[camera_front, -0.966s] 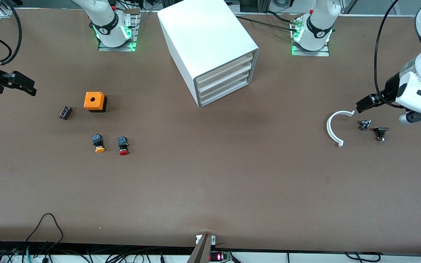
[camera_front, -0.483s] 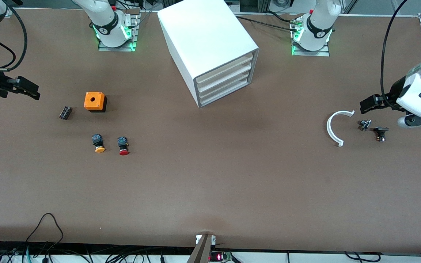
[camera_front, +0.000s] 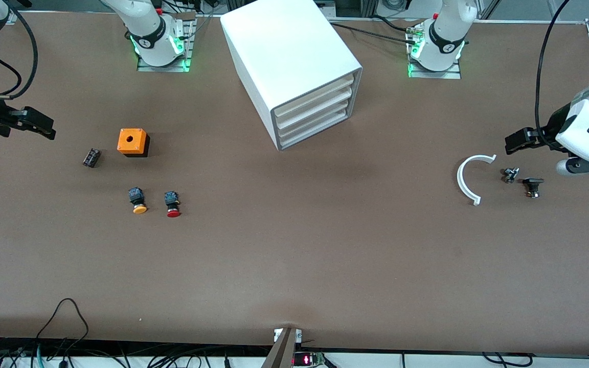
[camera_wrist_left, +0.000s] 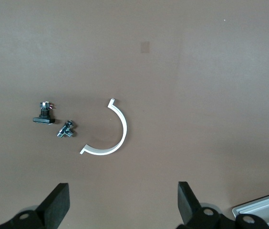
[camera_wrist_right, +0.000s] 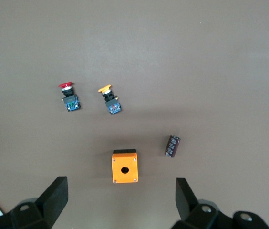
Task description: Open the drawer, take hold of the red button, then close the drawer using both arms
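Note:
The white cabinet [camera_front: 294, 66] stands at the table's middle near the bases, its four cream-fronted drawers [camera_front: 312, 110] all shut. The red-capped button [camera_front: 173, 204] lies on the table toward the right arm's end, beside an orange-yellow-capped button [camera_front: 138, 200]; it also shows in the right wrist view [camera_wrist_right: 69, 97]. My right gripper [camera_front: 36, 124] is open and empty, up in the air at the right arm's end of the table. My left gripper [camera_front: 517, 141] is open and empty, over the table at the left arm's end, by a white curved piece [camera_front: 471, 176].
An orange cube with a hole [camera_front: 133, 142] and a small dark part [camera_front: 91, 157] lie near the buttons. By the white curved piece [camera_wrist_left: 107, 136] lie a small metal fitting [camera_front: 510, 175] and a black part [camera_front: 533, 185]. Cables run along the table's near edge.
My left gripper has risen and drawn back a little toward the left arm's end of the table. My right gripper has barely moved. Nothing on the table has moved.

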Controlling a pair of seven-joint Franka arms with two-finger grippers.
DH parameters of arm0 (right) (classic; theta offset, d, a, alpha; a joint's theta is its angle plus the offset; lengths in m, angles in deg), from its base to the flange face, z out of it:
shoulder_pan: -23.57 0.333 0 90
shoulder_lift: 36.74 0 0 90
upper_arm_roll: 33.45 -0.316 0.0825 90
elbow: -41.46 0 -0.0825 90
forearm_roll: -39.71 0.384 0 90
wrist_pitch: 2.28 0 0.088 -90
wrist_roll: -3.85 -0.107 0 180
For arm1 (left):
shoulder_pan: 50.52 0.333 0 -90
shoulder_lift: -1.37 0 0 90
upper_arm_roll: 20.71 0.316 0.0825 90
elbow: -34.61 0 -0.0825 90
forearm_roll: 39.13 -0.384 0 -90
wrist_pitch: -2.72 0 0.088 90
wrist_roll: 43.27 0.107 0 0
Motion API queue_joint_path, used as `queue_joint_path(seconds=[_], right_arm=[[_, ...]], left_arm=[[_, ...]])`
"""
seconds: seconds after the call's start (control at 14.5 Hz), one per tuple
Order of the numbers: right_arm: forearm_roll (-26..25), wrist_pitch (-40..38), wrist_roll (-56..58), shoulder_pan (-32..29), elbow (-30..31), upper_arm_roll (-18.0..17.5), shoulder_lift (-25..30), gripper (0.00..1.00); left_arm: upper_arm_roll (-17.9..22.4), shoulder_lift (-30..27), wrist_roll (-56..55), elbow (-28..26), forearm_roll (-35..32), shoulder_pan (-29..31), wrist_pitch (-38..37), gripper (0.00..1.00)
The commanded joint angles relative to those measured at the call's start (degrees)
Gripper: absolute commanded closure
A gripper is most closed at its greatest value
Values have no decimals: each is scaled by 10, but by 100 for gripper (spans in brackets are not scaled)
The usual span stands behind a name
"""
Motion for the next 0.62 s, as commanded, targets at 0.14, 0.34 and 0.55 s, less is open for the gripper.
queue_joint_path(seconds=[0.14, 0.34, 0.55], right_arm=[[8, -23, 9, -3, -5, 1, 2, 0], [8, -21, 9, -2, -1, 1, 6, 0], [8, -16, 9, -2, 13, 1, 19, 0]], left_arm=[[-4, 2, 11, 16, -6, 2, -16, 0], [-4, 2, 11, 16, -6, 3, -16, 0], [-4, 1, 11, 16, -6, 3, -17, 0]])
